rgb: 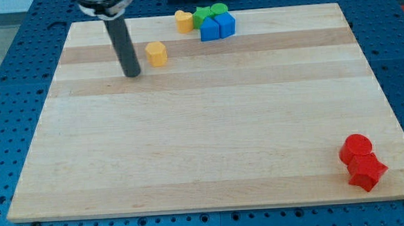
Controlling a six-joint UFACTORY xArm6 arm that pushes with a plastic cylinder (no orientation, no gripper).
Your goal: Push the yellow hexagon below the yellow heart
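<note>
The yellow hexagon [157, 54] sits on the wooden board near the view's top, left of centre. The yellow heart [183, 21] lies at the top edge, up and to the right of the hexagon. My tip [132, 74] rests on the board just left of the hexagon and slightly below it, with a small gap between them. The dark rod rises from the tip toward the view's top left.
Two green blocks [209, 14] and two blue blocks [217, 27] cluster right of the yellow heart, touching it. A red cylinder [356, 148] and a red star-like block [366, 171] sit at the bottom right. The board's top edge [286, 7] is close behind the cluster.
</note>
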